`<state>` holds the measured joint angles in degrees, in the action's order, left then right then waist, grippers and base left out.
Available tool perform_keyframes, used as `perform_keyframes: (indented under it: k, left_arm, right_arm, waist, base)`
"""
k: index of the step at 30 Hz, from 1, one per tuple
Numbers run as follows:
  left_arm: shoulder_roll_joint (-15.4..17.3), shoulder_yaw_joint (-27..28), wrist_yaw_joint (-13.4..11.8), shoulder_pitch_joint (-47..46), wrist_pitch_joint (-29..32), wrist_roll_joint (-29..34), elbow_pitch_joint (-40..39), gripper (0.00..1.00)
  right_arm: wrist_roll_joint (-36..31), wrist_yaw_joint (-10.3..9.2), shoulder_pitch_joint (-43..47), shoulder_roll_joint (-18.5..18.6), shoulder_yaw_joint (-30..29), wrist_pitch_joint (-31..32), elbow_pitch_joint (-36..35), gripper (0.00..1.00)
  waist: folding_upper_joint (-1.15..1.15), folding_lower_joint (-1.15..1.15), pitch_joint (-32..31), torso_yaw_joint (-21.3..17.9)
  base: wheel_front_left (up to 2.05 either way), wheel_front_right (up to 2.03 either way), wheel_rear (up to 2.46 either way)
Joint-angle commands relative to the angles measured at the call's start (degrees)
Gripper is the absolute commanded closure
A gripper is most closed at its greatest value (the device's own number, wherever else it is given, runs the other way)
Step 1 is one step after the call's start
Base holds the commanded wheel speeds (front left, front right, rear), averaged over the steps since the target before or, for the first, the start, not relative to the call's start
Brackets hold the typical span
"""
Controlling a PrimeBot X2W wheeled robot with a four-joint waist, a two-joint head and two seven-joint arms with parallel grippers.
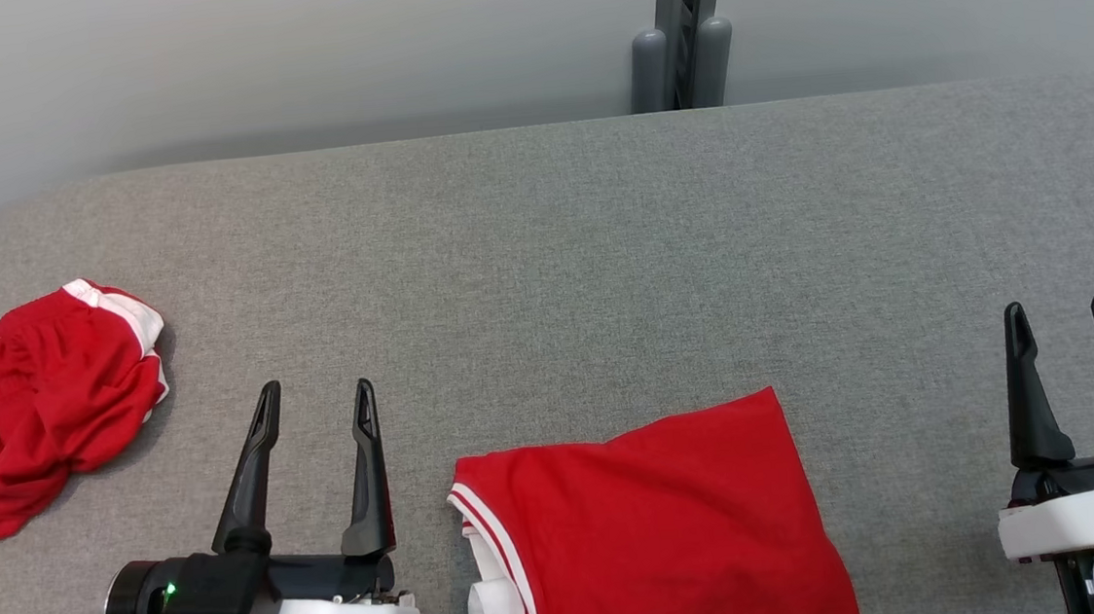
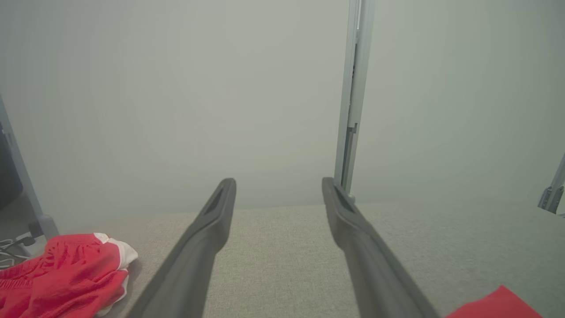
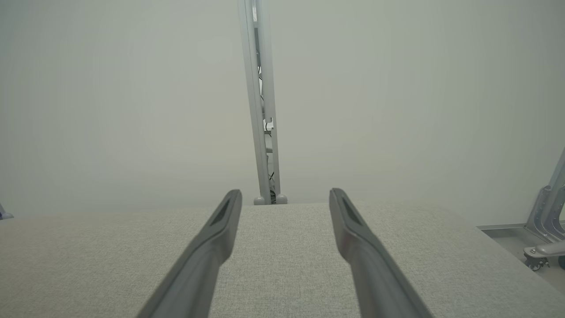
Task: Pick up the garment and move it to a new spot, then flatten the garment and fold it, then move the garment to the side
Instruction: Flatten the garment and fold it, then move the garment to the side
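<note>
Grippers both empty, fingers spread wide: left gripper (image 1: 316,389) sits low left, right gripper (image 1: 1059,306) low right, both pointing away from the robot over the table. The red top (image 1: 662,522) lies between them at the near edge, close to the left gripper and well apart from the right, running out of the bottom of the head view. It has white trim on its left side and looks mostly flat with a slanted far edge. Likely step: grab it to move or tidy it, though I cannot tell whether it is already folded. To do that well, bring each gripper in over a corner, pinch the cloth only and not the table covering, close fully before lifting, and raise both sides together so it doesn't bunch. The right arm has the longer reach. Thin slippery fabric, so a shallow pinch may slip. Red shorts (image 1: 37,406) sit crumpled at the far left, apart from everything; leave them. The tabletop (image 1: 542,249) is grey woven fabric, bare elsewhere. A plain pale wall (image 1: 293,54) stands behind it, with a grey metal post (image 1: 682,33) at the far edge.
</note>
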<state>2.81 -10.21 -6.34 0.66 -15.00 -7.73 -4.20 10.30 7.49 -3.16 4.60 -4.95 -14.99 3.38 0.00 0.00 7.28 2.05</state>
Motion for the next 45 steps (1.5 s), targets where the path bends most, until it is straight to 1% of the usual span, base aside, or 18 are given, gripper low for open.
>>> perform_keyframes:
  k: [1, 31, 40, 42, 44, 45]
  left_arm:
    - [0.2, 0.0, -0.1, -0.7, -0.2, 0.0, 0.1, 0.00]
    - [0.2, -0.2, 0.1, -1.2, -0.2, -0.1, 0.5, 0.00]
    - [0.2, -0.4, -0.2, -1.4, -0.2, -0.4, 0.6, 0.00]
    - [0.2, -0.4, -0.3, -1.4, -0.2, -0.5, 0.6, 0.00]
    - [0.2, -0.5, -0.4, -1.3, -0.2, -0.6, 0.5, 0.00]
    - [0.2, -0.6, -0.5, -1.4, -0.2, -0.7, 0.5, 0.00]
  right_arm:
    - [-0.3, 0.01, -0.4, 0.5, 0.0, -0.3, 0.3, 0.00]
    - [-1.3, 0.01, -0.6, 0.3, 0.3, -0.3, 0.7, 0.00]
    - [-0.3, 0.01, -0.7, 0.7, 0.8, -0.3, 1.4, 0.00]
    - [0.7, 0.01, -0.1, 0.9, 2.5, -0.3, 2.5, 0.00]
    - [2.6, 0.01, 0.4, 2.1, 5.4, 0.1, 4.2, 0.00]
    - [6.0, 0.01, 0.5, 3.0, 8.7, 1.2, 5.5, 0.00]
  waist:
    - [0.00, 0.00, 0.0, 0.1]
    - [0.00, 0.00, 0.3, 0.2]
    - [0.00, 0.00, 0.6, 0.3]
    - [0.00, 0.00, 0.7, 0.4]
    - [0.00, 0.00, 0.9, 0.4]
    - [0.00, 0.00, 1.4, 0.4]
  base:
    - [0.00, 0.00, 0.00]
    - [0.00, 0.00, 0.00]
    - [0.00, 0.00, 0.00]
    - [0.00, 0.00, 0.00]
    - [0.00, 0.00, 0.00]
    - [0.00, 0.00, 0.00]
